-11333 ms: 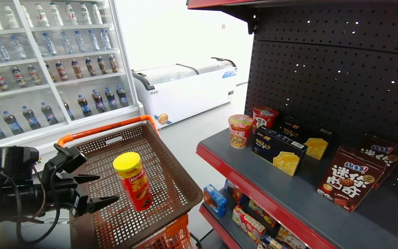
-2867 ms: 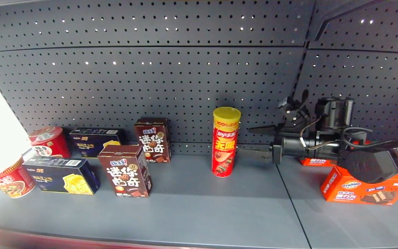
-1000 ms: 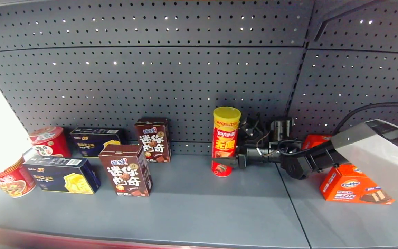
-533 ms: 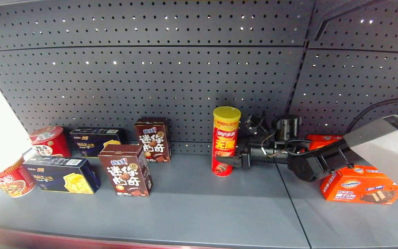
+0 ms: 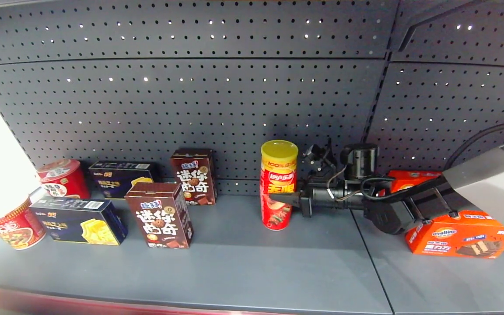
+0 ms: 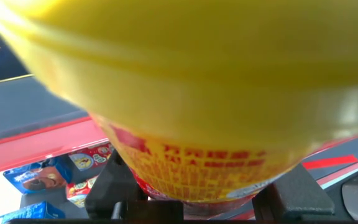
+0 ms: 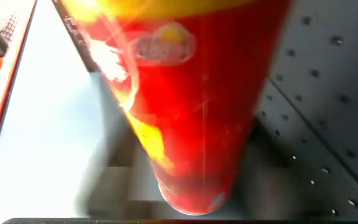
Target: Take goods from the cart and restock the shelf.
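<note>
Right fingers (image 5: 289,199) clamped on chip can (image 5: 278,175), which is upright at the shelf (image 5: 234,262), just off the pegboard (image 5: 190,109). Left fingers (image 6: 114,186) clamped either side of a second can (image 6: 185,93), yellow-lidded. Orange box (image 5: 457,236) back beside my right wrist.

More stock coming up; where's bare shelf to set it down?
Bare: the front strip of the shelf, and the gap between brown boxes and the chips can in the right claw. Crowded: left end, with cups and blue boxes; that arm blocks the stretch to the orange box.
</note>
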You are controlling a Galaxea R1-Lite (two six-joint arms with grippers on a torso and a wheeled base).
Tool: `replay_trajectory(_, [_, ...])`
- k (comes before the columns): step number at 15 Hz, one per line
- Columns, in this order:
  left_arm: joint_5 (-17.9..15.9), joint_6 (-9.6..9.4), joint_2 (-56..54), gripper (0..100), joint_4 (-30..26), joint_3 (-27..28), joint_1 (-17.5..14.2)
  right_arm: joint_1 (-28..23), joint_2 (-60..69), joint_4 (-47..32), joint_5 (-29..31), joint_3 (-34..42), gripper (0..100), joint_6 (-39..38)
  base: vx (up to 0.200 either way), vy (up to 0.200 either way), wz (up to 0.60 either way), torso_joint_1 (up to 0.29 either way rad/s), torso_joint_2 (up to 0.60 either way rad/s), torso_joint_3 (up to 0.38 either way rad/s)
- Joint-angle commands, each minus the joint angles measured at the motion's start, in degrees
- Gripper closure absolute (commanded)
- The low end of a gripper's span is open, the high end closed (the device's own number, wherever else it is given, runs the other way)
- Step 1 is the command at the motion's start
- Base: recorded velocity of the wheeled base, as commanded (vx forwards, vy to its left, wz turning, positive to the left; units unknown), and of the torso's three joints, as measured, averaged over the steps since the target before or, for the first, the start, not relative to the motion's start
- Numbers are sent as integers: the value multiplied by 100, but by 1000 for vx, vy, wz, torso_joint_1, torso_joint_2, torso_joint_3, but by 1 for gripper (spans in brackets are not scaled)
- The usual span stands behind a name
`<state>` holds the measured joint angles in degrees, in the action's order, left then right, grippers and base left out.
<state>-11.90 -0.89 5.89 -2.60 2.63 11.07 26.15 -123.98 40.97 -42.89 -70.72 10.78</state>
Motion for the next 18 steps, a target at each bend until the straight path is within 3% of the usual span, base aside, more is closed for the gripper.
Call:
replay_trajectory(1, [3, 1, 9, 100, 5, 9, 1, -13, -21, 7, 0, -12, 100, -5, 0, 0, 0, 0, 0, 0])
replay_trajectory(6, [-6, 36, 9, 100, -4, -26, 1, -13, 497, 16, 149, 480, 100, -5, 0, 0, 0, 0, 0, 0])
replay_trajectory(13, [-6, 54, 9, 100, 110, -44, 1, 453, 2686, 7, 940, 2748, 100, -137, 0, 0, 0, 0, 0, 0])
replay_trajectory(18, [-6, 63, 9, 100, 119, -44, 1, 628, 3319, 455, 1028, 3925, 100, -190, 0, 0, 0, 0, 0, 0])
